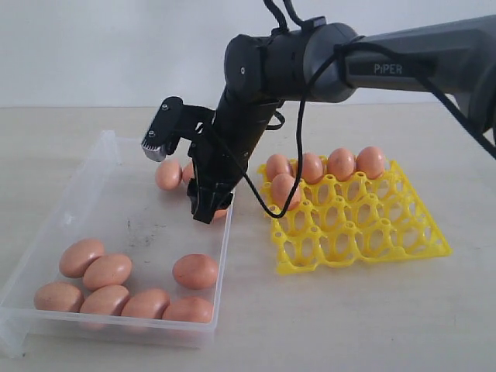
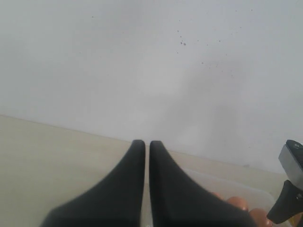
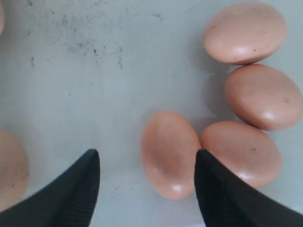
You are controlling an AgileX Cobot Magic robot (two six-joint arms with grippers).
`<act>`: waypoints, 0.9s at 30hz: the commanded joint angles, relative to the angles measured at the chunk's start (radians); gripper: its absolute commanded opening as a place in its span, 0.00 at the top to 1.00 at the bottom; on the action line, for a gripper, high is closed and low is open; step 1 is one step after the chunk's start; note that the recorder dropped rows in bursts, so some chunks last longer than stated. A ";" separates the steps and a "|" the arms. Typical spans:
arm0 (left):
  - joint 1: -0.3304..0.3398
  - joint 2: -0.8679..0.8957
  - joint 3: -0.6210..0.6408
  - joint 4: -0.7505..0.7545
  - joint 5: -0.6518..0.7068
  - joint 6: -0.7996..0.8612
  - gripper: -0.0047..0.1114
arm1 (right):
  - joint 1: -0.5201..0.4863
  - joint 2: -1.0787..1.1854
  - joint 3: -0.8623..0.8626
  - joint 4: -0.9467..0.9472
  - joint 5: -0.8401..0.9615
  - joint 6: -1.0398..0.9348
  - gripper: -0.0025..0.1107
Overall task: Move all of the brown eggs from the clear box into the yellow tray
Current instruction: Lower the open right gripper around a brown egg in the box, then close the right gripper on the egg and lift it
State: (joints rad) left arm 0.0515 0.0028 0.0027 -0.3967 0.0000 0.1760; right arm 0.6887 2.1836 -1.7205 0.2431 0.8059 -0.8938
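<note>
The clear box (image 1: pixel 46 232) lies at the left, and several brown eggs (image 1: pixel 107 271) are grouped at its near end. One egg (image 1: pixel 195 270) lies apart and others sit at the far end. The yellow tray (image 1: pixel 364 232) on the right holds several eggs (image 1: pixel 341 163) in its far cups. My right gripper (image 1: pixel 208 208) reaches across into the box's far right corner. In the right wrist view it (image 3: pixel 147 153) is open over the box floor (image 3: pixel 94 85), with one egg (image 3: pixel 170 153) between its fingers, close to one fingertip (image 3: pixel 208 170). My left gripper (image 2: pixel 147 143) is shut on nothing and faces the wall.
Three more eggs (image 3: pixel 264 96) crowd just beyond the egg between the right fingers, one of them touching it. Another egg (image 3: pixel 9 170) lies outside the other finger. The right arm's dark links (image 1: pixel 294 54) and cable (image 1: pixel 298 155) hang over the gap between box and tray.
</note>
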 commanded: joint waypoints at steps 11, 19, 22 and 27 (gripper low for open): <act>-0.004 -0.003 -0.003 -0.005 0.000 0.006 0.93 | 0.022 0.062 -0.005 -0.114 -0.146 -0.058 0.48; -0.004 -0.003 -0.003 -0.005 0.000 0.006 0.93 | 0.022 0.068 -0.005 -0.118 -0.143 -0.084 0.48; -0.004 -0.003 -0.003 -0.005 0.000 0.006 0.93 | 0.022 0.091 -0.005 -0.118 -0.143 -0.072 0.48; -0.004 -0.003 -0.003 -0.005 0.000 0.006 0.93 | 0.022 0.131 -0.005 -0.118 -0.145 -0.048 0.48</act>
State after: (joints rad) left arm 0.0515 0.0028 0.0027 -0.3967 0.0000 0.1760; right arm 0.7114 2.3009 -1.7242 0.1405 0.6472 -0.9496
